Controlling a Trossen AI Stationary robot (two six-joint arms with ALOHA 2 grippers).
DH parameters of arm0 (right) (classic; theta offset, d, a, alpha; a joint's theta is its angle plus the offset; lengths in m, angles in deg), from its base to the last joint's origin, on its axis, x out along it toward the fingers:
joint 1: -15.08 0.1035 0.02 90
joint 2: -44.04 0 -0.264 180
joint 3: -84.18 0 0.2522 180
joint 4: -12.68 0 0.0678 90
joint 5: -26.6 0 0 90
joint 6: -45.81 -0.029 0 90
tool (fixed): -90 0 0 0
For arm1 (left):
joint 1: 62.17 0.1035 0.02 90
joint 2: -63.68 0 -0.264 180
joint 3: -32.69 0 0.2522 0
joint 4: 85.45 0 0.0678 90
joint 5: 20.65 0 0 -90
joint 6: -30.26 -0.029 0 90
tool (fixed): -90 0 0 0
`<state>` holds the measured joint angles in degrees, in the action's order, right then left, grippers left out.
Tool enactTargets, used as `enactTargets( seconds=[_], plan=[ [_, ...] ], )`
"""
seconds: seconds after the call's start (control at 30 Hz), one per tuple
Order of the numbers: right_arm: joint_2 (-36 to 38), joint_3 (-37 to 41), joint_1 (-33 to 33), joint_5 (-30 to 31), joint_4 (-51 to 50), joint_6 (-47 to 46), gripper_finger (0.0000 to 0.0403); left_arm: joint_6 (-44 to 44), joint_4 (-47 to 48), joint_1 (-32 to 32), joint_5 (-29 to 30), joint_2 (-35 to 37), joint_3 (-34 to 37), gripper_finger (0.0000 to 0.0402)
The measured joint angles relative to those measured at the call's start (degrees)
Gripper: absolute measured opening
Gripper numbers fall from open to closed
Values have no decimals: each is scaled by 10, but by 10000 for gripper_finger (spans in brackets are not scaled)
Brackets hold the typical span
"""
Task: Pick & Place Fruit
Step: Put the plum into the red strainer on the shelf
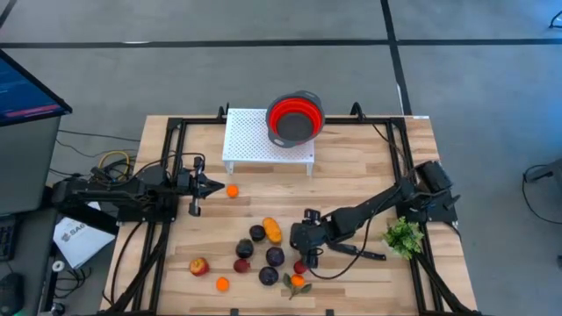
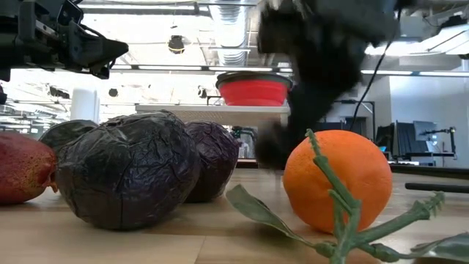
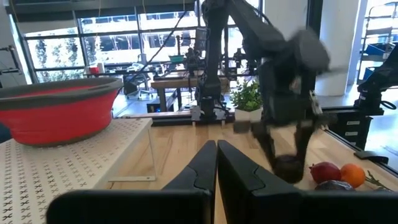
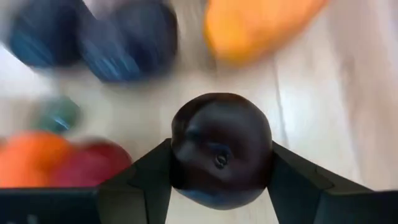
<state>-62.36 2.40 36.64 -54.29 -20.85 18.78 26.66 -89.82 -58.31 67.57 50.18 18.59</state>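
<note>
Several fruit lie in a loose cluster on the near middle of the wooden table [image 1: 351,184]: dark purple ones [image 1: 275,256], an elongated orange one [image 1: 273,230], a red-yellow one [image 1: 199,266] and an orange with green leaves [image 1: 297,282]. One small orange [image 1: 232,190] lies apart. My right gripper [image 1: 305,254] reaches slanting down over the cluster's right side, its fingers closed on a dark purple fruit [image 4: 221,146]. My left gripper [image 1: 211,185] hovers shut at the table's left, pointing level at the lone small orange. My right gripper pinches the dark purple fruit by its two opposite sides [image 4: 177,165] between its two fingers [image 4: 292,177]. The fingers come slanting down from the table's right side. The fruit's underside is clear of the table.
A red collapsible bowl [image 1: 294,118] stands on a white perforated stand [image 1: 255,140] at the far middle. A green leafy bunch [image 1: 404,235] and a black knife [image 1: 362,254] lie at the right. Bare wood lies between the stand and the cluster.
</note>
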Motion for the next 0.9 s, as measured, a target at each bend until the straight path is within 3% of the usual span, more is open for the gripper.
enactTargets(
  seconds=[0.17,0.37,0.53,0.67,0.9],
  plan=[
    [71,-63,-44,1,3,40,222,0,0,0,0,-1,0,8],
    [130,-180,-149,21,-30,165,219,0,-3,0,1,-3,0,8],
    [125,-261,-278,28,-110,237,221,0,-4,0,6,-11,0,8],
    [112,-276,-377,27,-133,255,221,0,-5,0,47,-23,0,8],
    [77,-275,-498,-57,-169,251,225,1,-5,0,104,-33,0,8]
  ],
)
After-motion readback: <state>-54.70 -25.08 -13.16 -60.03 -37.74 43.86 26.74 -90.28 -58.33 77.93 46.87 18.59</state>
